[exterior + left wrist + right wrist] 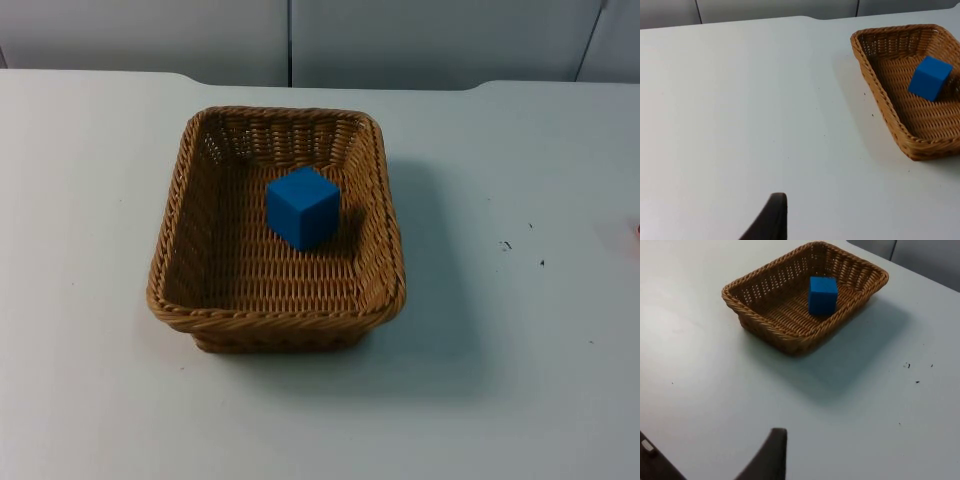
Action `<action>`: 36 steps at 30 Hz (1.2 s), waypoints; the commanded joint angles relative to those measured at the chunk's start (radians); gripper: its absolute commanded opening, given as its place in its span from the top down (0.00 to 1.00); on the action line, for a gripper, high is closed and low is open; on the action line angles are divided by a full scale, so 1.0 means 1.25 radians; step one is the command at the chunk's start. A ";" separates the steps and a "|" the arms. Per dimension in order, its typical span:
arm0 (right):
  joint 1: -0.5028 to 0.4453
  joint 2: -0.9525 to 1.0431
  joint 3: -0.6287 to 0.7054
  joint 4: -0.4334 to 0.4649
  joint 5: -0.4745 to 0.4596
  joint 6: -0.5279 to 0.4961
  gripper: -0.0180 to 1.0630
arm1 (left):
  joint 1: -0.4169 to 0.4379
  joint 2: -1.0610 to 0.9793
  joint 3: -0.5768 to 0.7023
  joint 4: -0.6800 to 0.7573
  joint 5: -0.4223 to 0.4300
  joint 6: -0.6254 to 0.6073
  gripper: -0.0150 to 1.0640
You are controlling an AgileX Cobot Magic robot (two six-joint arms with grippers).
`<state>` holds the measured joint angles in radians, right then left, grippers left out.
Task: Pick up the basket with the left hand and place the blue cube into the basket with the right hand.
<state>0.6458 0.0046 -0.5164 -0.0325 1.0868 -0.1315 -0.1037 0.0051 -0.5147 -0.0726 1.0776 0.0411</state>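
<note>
White desk [90, 400] carries the basket [190, 300] mid-surface, blue cube [303, 207] already inside; we cannot tell either hand's state, so we would only confirm it sits settled.

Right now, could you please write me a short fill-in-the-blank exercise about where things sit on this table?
1. The blue cube lies inside the ____.
2. The wicker basket rests on the white ____.
3. The colour of the cube is ____.
4. The number of cubes in the basket is ____.

Missing words: basket; table; blue; one.
</note>
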 commanded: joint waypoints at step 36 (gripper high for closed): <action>-0.395 -0.004 0.008 0.003 -0.008 -0.004 0.01 | 0.002 -0.004 0.002 0.000 0.000 -0.006 0.01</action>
<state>0.1889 0.0046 -0.5164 -0.0325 1.0868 -0.1315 -0.1037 0.0051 -0.5147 -0.0726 1.0776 0.0411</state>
